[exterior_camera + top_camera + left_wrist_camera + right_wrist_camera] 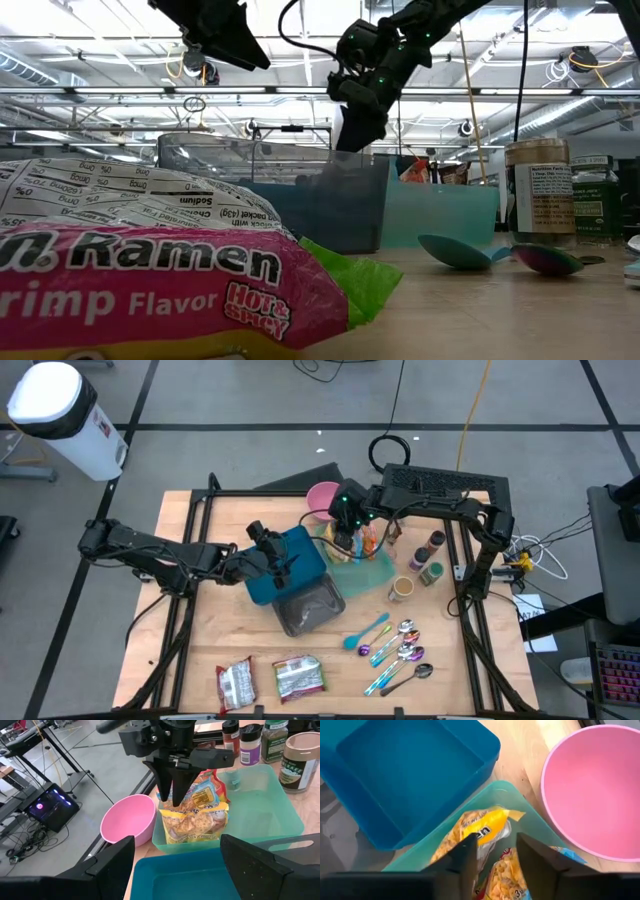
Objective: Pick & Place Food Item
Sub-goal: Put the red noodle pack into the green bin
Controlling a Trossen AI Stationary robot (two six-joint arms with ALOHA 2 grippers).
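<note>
Snack bags point(195, 820) lie in a mint-green container point(280, 815) beside a pink bowl point(127, 820). My right gripper point(176, 797) points down into that container, at the top of a yellow bag point(482, 832). Its fingers stand a little apart, open. My left gripper point(280, 565) hovers open, high over a blue container point(300, 560) that rests on the table, with nothing between its fingers. My right gripper comes at the yellow bag's top edge point(487, 827) from above, slanting down, one fingertip point(467, 850) on each side of it. I cannot tell whether the fingers touch the bag. The bag lies in the mint-green container.
A grey container point(308, 608) sits in front of the blue one. Two ramen packets point(270, 680) lie at the near edge and several spoons point(395, 650) at the near right. Spice jars point(430, 560) and a cup point(402, 588) stand right of the mint container.
</note>
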